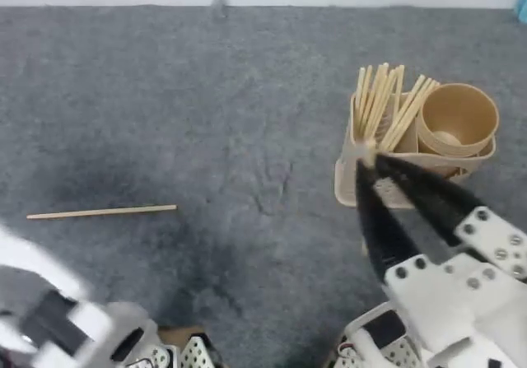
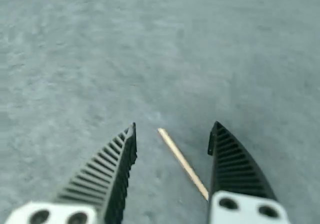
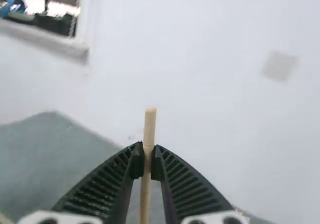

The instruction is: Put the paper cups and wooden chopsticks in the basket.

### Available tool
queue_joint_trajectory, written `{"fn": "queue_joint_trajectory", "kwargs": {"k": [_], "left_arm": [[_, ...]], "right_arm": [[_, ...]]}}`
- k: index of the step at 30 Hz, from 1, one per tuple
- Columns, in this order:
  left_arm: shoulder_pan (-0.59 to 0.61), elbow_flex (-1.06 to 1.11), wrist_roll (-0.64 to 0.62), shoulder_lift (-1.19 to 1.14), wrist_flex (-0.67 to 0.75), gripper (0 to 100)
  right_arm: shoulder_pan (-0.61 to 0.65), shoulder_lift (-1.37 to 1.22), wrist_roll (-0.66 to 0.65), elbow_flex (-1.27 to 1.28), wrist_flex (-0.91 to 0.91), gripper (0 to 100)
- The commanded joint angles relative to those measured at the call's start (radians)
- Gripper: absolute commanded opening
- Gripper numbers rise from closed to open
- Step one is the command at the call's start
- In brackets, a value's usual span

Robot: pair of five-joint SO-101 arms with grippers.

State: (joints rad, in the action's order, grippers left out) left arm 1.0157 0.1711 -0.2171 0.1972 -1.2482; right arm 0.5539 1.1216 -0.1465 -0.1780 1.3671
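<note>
Looking over the grey table, most of it seems done. The basket on the right arm's side holds nested paper cups and a sheaf of chopsticks. The right jaws, clamped on one more stick, hang just over it. The left jaws, partly open and empty, hover above the last chopstick lying on the table.

Lower left, high view: the left arm is showing blurred, getting cut off by the frame. The right gripper is hiding part of the basket — its chopstick is getting cropped at the wrist view's edge.
</note>
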Motion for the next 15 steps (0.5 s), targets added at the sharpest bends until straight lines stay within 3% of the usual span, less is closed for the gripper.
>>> {"fn": "queue_joint_trajectory", "kwargs": {"k": [1, 10, 15], "left_arm": [[-0.109, 0.306, 0.002, 0.275, 0.129, 23], [-0.347, 0.980, 0.002, 0.786, 0.479, 23], [-0.443, 1.178, 0.005, 1.030, 0.517, 23]], "right_arm": [[-0.094, -0.001, 0.014, 0.018, -0.131, 0.6], [-0.259, -0.012, 0.012, 0.241, -0.559, 0.6], [-0.332, -0.013, 0.012, 0.425, -0.763, 0.6]]}}
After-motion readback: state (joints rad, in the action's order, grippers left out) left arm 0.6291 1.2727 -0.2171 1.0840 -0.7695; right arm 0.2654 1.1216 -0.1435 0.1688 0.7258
